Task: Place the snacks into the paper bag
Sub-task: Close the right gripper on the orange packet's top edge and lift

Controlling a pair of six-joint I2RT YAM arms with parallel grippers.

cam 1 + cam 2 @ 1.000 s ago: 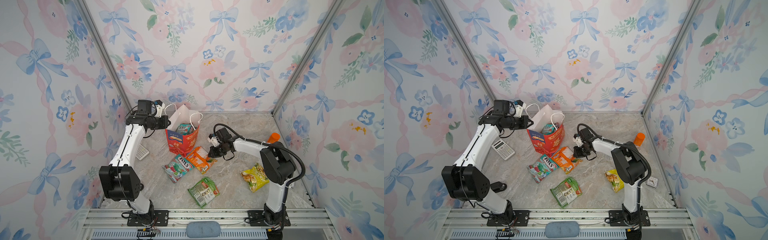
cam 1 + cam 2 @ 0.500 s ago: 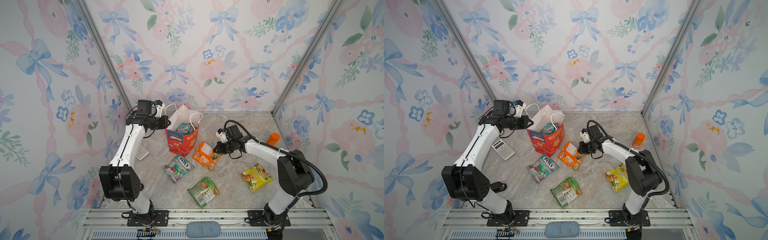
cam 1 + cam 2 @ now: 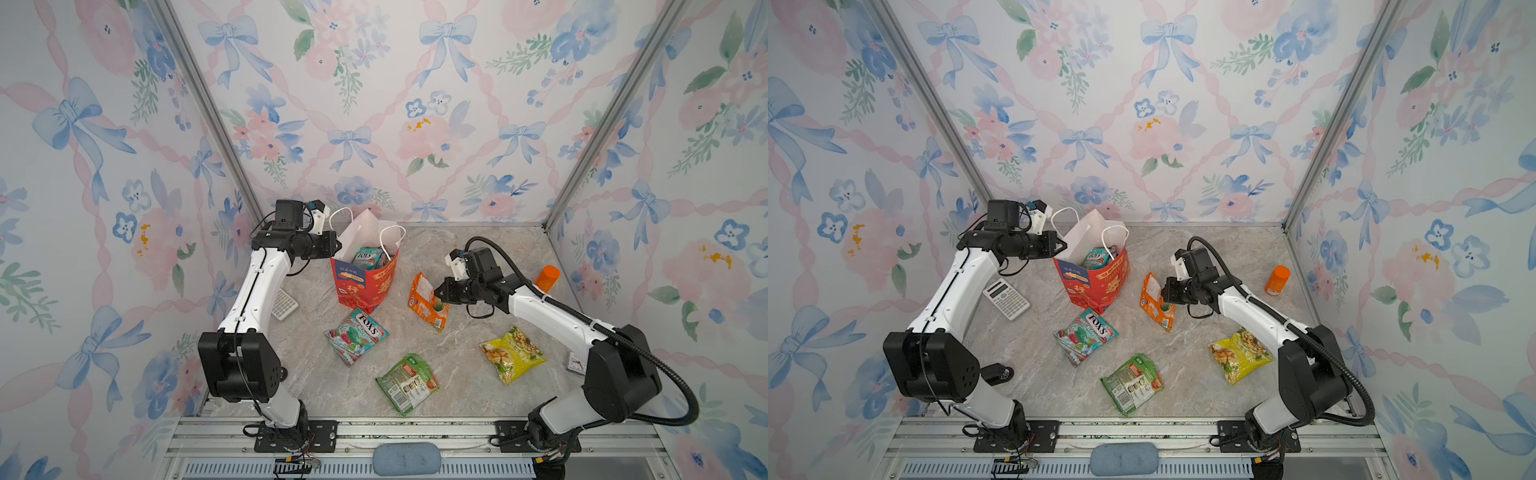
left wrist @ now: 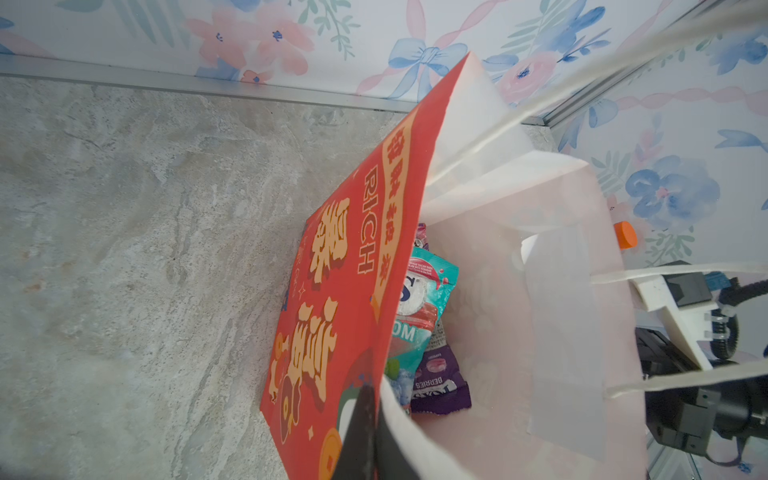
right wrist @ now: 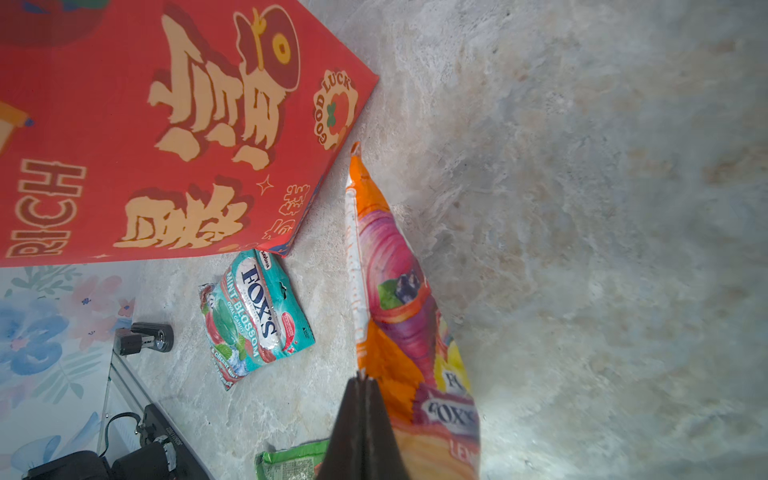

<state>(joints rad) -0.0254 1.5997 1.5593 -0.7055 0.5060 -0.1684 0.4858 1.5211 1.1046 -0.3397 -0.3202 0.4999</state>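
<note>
The red paper bag (image 3: 365,286) (image 3: 1100,286) stands upright at the back middle, and my left gripper (image 3: 332,248) (image 4: 368,390) is shut on its rim. Inside it lie a teal FOX'S packet (image 4: 419,299) and a purple one (image 4: 440,374). My right gripper (image 3: 438,291) (image 5: 361,377) is shut on the edge of an orange snack packet (image 3: 426,301) (image 5: 399,291), which hangs upright above the table to the right of the bag. On the table lie a teal packet (image 3: 357,334), a green packet (image 3: 409,382) and a yellow packet (image 3: 513,357).
A white calculator (image 3: 1006,298) lies under the left arm. An orange bottle (image 3: 546,278) stands by the right wall, with a small white item (image 3: 575,361) nearer the front. A small black object (image 3: 996,374) sits by the left arm's base. Floral walls enclose three sides.
My right gripper has closed on the orange packet, lifted it off the table and carried it up and to the right. The left arm and the bag have not moved.
</note>
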